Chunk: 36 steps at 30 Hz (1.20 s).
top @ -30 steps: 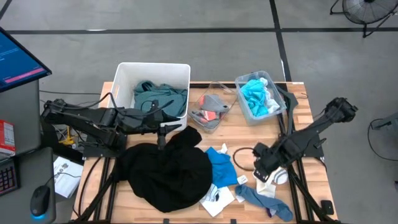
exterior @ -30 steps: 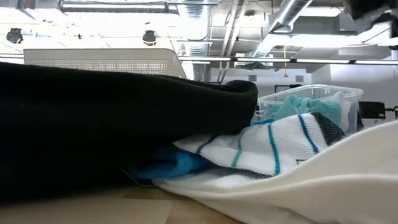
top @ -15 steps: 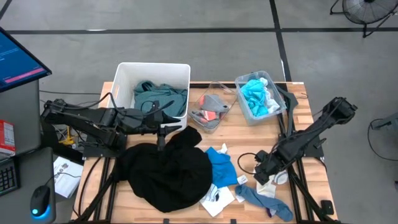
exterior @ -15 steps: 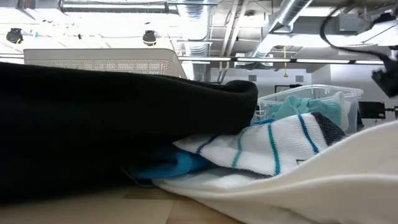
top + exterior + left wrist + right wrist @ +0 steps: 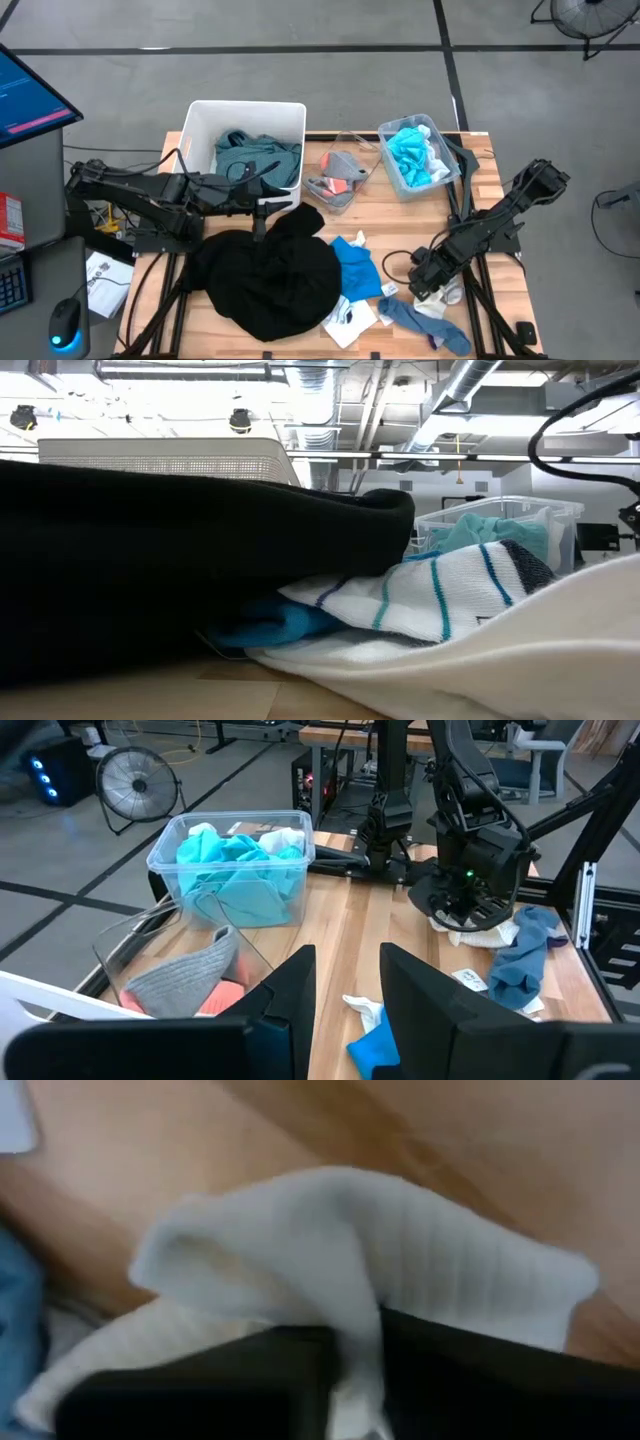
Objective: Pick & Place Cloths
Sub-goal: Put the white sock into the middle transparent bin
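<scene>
My right gripper (image 5: pixel 432 285) is down at the table's near right part, shut on a white ribbed sock (image 5: pixel 380 1250); the left wrist view shows the same sock (image 5: pixel 482 932) beneath it. A grey-blue sock (image 5: pixel 420 322) lies just nearer. A large black garment (image 5: pixel 265 275) is spread over the middle, with a small blue piece (image 5: pixel 355 265) and a white striped sock (image 5: pixel 350 318) beside it. The teal-green shirt (image 5: pixel 255 155) lies in the white bin and the cyan shirt (image 5: pixel 412 150) in a clear bin. My left gripper (image 5: pixel 347 980) is open and waits beside the white bin. My right gripper pinches a raised fold of the white sock (image 5: pixel 352 1350) between its two fingers, coming from above and pointing down. The rest of the sock (image 5: pixel 250 1250) spreads on the wood around the fingers. One layer or several, I cannot tell.
The white bin (image 5: pixel 196 125) stands at the far left, and two clear bins (image 5: pixel 440 135) (image 5: pixel 345 195) along the far edge, one holding a grey piece (image 5: pixel 340 165). Bare wood (image 5: pixel 400 225) lies between the bins and the cloths. A cable loops near my right gripper (image 5: pixel 395 262).
My right gripper has moved down and toward the table's near edge, onto the white sock. In the low view the arm has left the picture's upper right, and only its cable shows there now. The cloths on the table lie as before.
</scene>
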### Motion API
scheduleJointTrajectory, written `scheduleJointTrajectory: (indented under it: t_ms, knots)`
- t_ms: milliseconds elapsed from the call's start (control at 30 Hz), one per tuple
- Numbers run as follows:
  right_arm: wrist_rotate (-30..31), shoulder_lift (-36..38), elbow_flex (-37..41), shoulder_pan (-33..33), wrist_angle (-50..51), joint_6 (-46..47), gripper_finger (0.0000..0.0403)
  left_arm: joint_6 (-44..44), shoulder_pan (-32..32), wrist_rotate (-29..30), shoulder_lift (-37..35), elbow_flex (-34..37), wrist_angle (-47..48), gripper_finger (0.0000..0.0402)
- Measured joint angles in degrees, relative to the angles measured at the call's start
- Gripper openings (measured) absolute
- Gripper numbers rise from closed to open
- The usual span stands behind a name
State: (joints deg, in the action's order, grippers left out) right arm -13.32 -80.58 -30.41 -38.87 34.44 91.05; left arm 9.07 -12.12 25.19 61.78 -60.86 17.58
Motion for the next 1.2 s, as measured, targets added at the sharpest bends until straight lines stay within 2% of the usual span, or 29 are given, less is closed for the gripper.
scheduleJointTrajectory:
  t_ms: [67,133,333,500,667,833,967,1100,1200]
  knots:
    - [0.5,1.3,0.4,0.6,-0.2,-0.5,0.0018,0.0,0.0,0.0,0.0,0.0,0.0,0.0099]
    - [1.9,2.9,-0.2,1.7,0.3,-1.0,0.0016,-0.1,0.0,0.0,0.0,0.0,0.0,0.0099]
    - [12.4,9.5,-7.0,8.1,1.7,-7.6,0.0005,-0.1,0.0,0.0,0.0,0.0,0.0,0.0099]
    - [23.1,14.4,-16.6,19.3,3.6,-21.5,0.0003,-0.1,0.0,0.0,0.0,0.0,0.0,0.0099]
    - [26.3,16.0,-27.6,34.5,4.4,-40.3,0.0002,0.0,0.0,0.0,0.0,0.0,0.0,0.0099]
    - [26.3,12.3,-39.3,49.9,4.3,-56.1,0.0001,0.2,0.0,0.0,0.0,0.0,0.0,0.0099]
    - [25.8,6.5,-48.5,59.0,4.3,-65.2,0.0001,0.2,0.0,0.0,0.0,0.0,0.0,0.0099]
    - [25.6,-0.7,-54.6,64.4,5.0,-70.2,0.0001,0.2,0.0,0.0,0.0,0.0,0.0,0.0099]
    - [25.2,-6.0,-55.6,65.8,5.4,-71.7,0.0001,0.2,0.0,0.0,0.0,0.0,0.0,0.0099]
